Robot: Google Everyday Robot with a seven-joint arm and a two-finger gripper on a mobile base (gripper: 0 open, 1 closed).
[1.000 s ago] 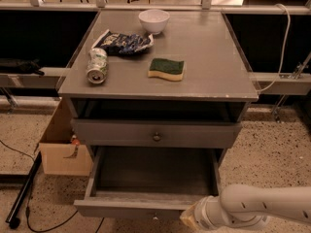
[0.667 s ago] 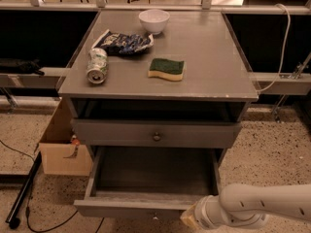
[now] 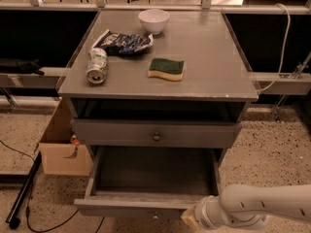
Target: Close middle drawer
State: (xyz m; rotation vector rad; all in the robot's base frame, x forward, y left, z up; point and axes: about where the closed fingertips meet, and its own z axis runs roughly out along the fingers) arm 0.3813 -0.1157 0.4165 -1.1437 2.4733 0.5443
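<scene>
The middle drawer [image 3: 141, 205] is pulled far out of the grey cabinet, and its empty inside shows. Its flat front is at the bottom edge of the camera view, with a small dark knob [image 3: 155, 216] just visible. My gripper [image 3: 190, 218] is at the end of the white arm [image 3: 262, 208], which comes in from the lower right. It sits at the right part of this drawer's front, against or very close to it. The like grey drawer above [image 3: 156, 134] is pushed almost in. The lowest drawer is out of view.
On the cabinet top [image 3: 214, 67] lie a white bowl [image 3: 154, 20], a crumpled chip bag [image 3: 121, 41], a can on its side [image 3: 97, 65] and a green sponge [image 3: 166, 68]. A cardboard box [image 3: 60, 147] stands left of the cabinet. Cables and a dark pole lie on the floor.
</scene>
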